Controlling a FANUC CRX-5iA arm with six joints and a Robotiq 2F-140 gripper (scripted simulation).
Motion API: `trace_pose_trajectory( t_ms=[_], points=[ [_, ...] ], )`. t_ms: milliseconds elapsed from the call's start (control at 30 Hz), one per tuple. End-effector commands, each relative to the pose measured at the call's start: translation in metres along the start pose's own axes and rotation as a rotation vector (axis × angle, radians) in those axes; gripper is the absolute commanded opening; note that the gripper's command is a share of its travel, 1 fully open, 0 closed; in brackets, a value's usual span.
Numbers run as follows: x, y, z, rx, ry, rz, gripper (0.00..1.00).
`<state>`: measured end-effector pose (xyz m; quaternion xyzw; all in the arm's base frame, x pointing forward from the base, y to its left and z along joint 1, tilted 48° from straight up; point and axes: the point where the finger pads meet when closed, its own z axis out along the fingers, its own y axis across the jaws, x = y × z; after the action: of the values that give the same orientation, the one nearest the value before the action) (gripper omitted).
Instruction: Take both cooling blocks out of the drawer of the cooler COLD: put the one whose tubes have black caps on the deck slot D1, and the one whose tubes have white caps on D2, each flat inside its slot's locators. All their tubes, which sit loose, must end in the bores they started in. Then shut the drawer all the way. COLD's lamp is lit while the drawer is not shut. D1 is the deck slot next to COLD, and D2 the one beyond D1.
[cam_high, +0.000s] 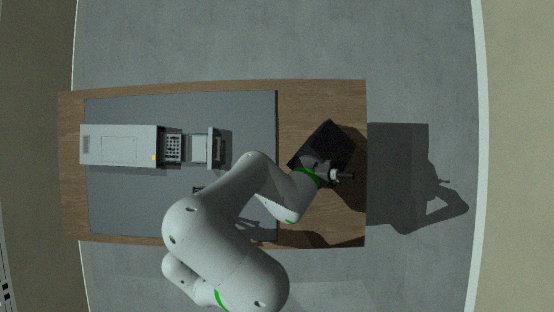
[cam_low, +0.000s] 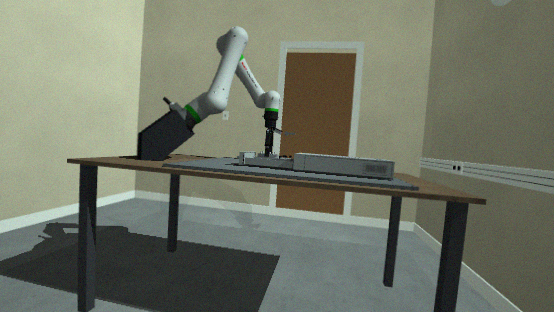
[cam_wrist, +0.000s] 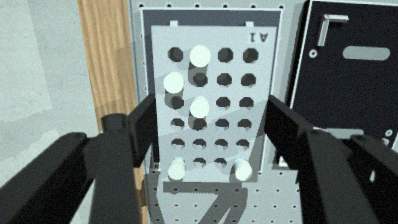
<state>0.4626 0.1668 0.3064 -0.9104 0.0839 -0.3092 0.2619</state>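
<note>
Beneath the arm, white caps (cam_wrist: 200, 107).

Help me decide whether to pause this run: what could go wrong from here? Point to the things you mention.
The end effector (cam_wrist: 210, 109) (cam_low: 268, 153) grips the block (cam_wrist: 212, 91); if it isn't seated flat, opening could drop it crooked.
White-capped tubes (cam_wrist: 200, 56) stand loose, so a jolt might unseat some.
The drawer (cam_high: 210, 148) (cam_low: 247, 158) is out; the arm (cam_high: 220, 200) (cam_low: 225, 70) might bump it.
</note>
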Motion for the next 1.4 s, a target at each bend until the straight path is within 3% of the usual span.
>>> trace_pose_trajectory(
  t_ms=[0, 100, 1367],
  points=[
    [0.0007, -0.0003, -0.0006, 0.001, 0.001, 0.000, 0.62],
    [0.0007, -0.0003, -0.0006, 0.001, 0.001, 0.000, 0.66],
    [0.0007, -0.0003, -0.0006, 0.001, 0.001, 0.000, 0.66]
  ],
)
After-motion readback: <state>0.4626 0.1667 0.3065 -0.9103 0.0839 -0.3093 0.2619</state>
